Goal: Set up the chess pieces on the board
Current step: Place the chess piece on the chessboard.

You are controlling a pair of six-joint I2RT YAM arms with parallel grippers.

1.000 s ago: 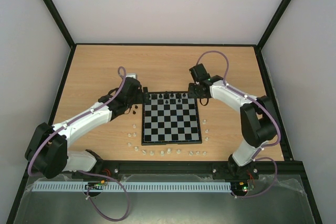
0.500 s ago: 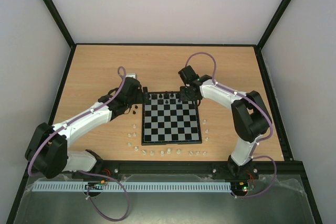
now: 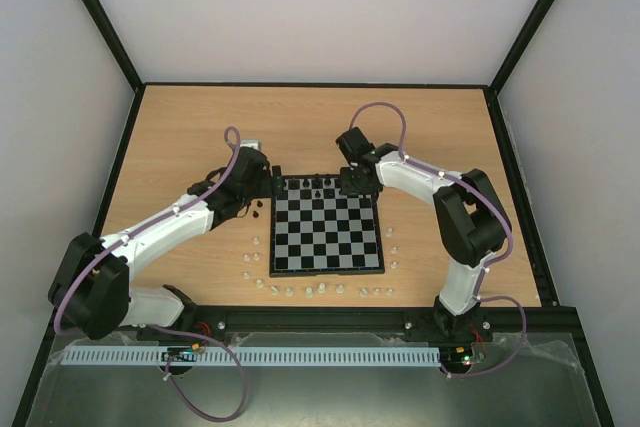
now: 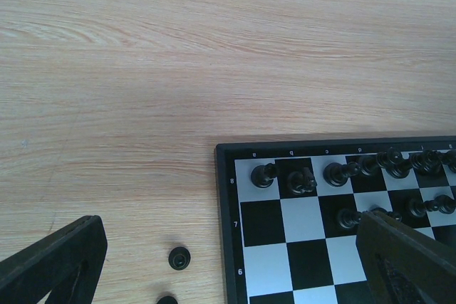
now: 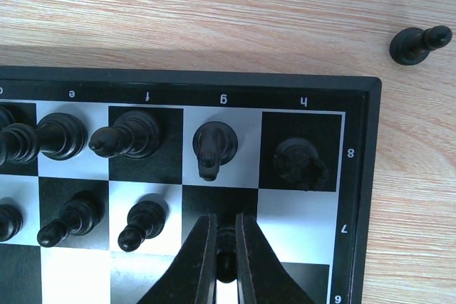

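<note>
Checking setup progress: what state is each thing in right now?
Left end effector, open, empty.
Right end effector, shut on a black pawn in row 7.
Board, lying flat, black side partly filled.
Stray piece, off the board, upright on the table.

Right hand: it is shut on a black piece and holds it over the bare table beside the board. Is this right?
Not quite. The right hand is shut on a black piece, but it holds it over the board, in the second row from the edge, near the corner, not over the bare table. The right wrist view shows this.
</note>
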